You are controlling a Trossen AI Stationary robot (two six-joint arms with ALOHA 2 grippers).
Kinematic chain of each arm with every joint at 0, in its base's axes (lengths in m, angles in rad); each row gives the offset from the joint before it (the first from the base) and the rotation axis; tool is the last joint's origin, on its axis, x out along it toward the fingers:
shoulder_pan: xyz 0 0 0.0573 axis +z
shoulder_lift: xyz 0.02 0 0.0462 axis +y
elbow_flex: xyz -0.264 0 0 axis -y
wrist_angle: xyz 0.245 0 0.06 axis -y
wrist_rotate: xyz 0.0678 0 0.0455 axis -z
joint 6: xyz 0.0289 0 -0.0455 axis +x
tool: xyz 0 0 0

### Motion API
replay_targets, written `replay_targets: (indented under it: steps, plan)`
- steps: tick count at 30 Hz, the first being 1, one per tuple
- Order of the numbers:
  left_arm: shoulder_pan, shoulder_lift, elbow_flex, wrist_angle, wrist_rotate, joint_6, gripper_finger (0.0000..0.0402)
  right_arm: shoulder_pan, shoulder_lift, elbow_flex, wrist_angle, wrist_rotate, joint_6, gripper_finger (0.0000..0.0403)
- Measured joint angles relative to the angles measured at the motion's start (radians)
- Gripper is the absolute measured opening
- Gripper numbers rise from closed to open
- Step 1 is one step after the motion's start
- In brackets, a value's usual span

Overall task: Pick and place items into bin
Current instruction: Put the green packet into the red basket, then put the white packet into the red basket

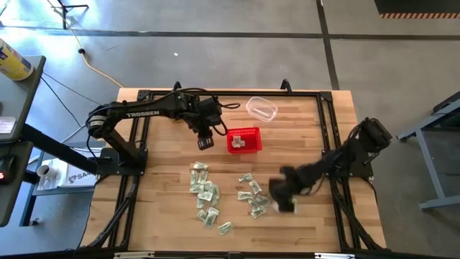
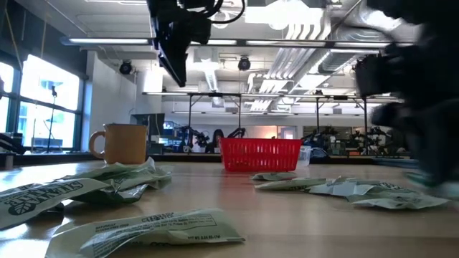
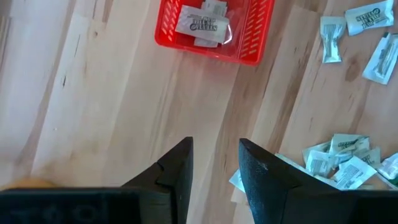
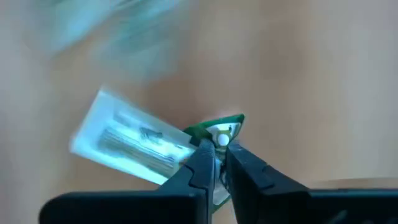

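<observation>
Wrinkled green-and-white packets lie in two loose groups on the wooden table, one (image 1: 205, 193) near the middle and one (image 1: 251, 196) to its right. The red basket (image 1: 231, 141) stands farther back with a few packets (image 3: 200, 22) lying in it. My left gripper (image 3: 215, 163) hangs open and empty above the table, just left of the basket. My right gripper (image 4: 217, 149), blurred in the high view (image 1: 285, 200), is at the right group, shut on one packet (image 4: 127, 144). My right gripper pinches one packet between its two fingertips at the packet's end (image 4: 188, 147), beside a green corner (image 4: 227, 126). The fingers come from above, pointing steeply down. The rest of the packet sticks out flat to one side; whether it is clear of the table I cannot tell.
A clear plastic container (image 1: 261, 108) sits behind the basket to its right. An amber mug (image 2: 123, 143) shows in the low view, left of the basket (image 2: 259, 154). Black frame rails (image 1: 327, 137) run along the table's edges. Bare wood lies between the basket and the packets.
</observation>
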Motion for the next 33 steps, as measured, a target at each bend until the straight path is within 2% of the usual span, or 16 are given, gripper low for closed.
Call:
replay_targets:
  steps: [4,9,14,17,21,26,30,33]
  plan:
    - [0.0,-0.004,-0.001,-0.031,0.0,-0.014,0.0161,-0.142,-0.113,0.001,-0.009,0.117,-0.007,0.0009]
    - [-0.001,-0.029,-0.001,-0.047,-0.017,-0.022,0.0161,-0.332,-0.217,0.063,0.024,0.223,-0.116,0.0015]
    - [-0.002,-0.085,-0.024,-0.017,-0.034,-0.039,0.0161,-0.476,-0.17,0.199,0.111,0.122,-0.305,0.0006]
    - [0.0,-0.119,-0.051,0.004,-0.037,-0.056,0.0161,-0.56,-0.077,0.264,0.166,-0.008,-0.301,0.0019]
    - [0.0,-0.157,-0.106,0.035,-0.034,-0.081,0.0161,-0.62,0.066,0.339,0.145,-0.062,-0.225,0.0065]
    - [-0.017,-0.17,-0.202,0.034,-0.028,-0.156,0.0161,-0.635,0.148,0.416,0.028,-0.103,-0.233,0.0167]
    - [-0.044,-0.169,-0.299,0.096,-0.003,-0.236,0.0161,-0.59,0.124,0.436,-0.02,-0.021,-0.358,0.0252]
    - [-0.082,-0.166,-0.388,0.205,0.0,-0.227,0.0161,-0.55,0.076,0.415,-0.083,0.047,-0.444,0.0298]
